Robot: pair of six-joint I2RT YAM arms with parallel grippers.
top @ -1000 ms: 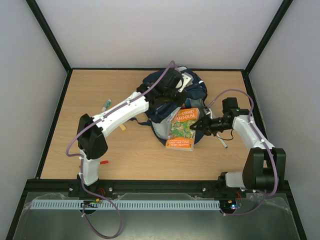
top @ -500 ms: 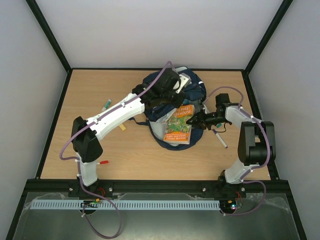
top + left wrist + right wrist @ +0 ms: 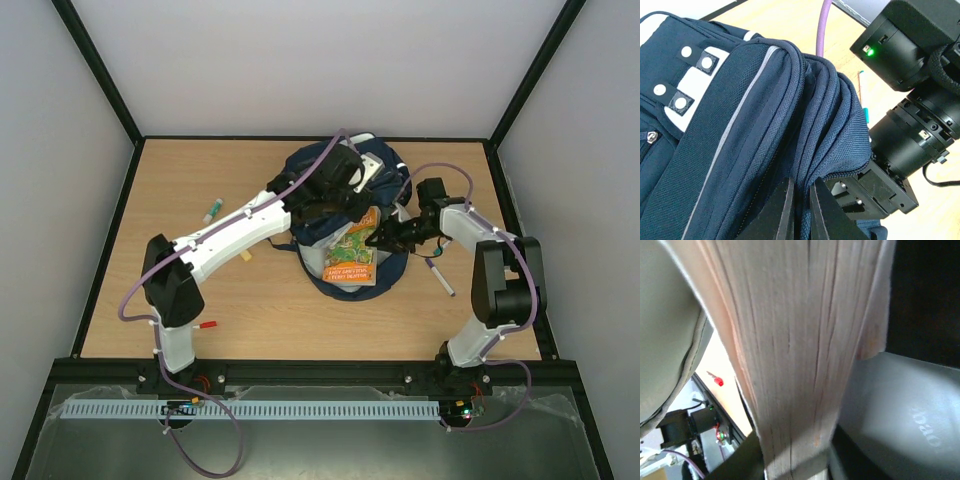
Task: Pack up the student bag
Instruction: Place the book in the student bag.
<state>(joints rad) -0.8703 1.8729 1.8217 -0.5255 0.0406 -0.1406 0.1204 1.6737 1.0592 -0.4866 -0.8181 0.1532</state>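
Student bag (image 3: 392, 188), the large navy blue fabric backpack with thin pale stripes, sits at upper centre of the overhead view, its top close to the far edge of the light wooden table (image 3: 180, 180); its grey-lined mouth faces the bottom of the frame. Left gripper (image 3: 338, 190) is right on top of it, fingers (image 3: 786, 212) pinched together on a fold of navy fabric beside the zip, at the bottom of the left wrist view; the white patch with round studs shows at upper left there. Right gripper (image 3: 385, 238) comes in from the right and is clamped on the orange paperback book (image 3: 352, 258); the book lies tilted over the bag's mouth, and its cream page edges (image 3: 790, 340) fill the right wrist view, with grey lining on both sides. Room now: wide bare wood at left, broken only by a green-capped marker (image 3: 213, 210), a small yellow piece near the bag and a small red piece (image 3: 207, 324) near the front edge; the right side is tight, with a slim pen (image 3: 440, 277) lying between the bag and the right arm, well away from the table's black border.
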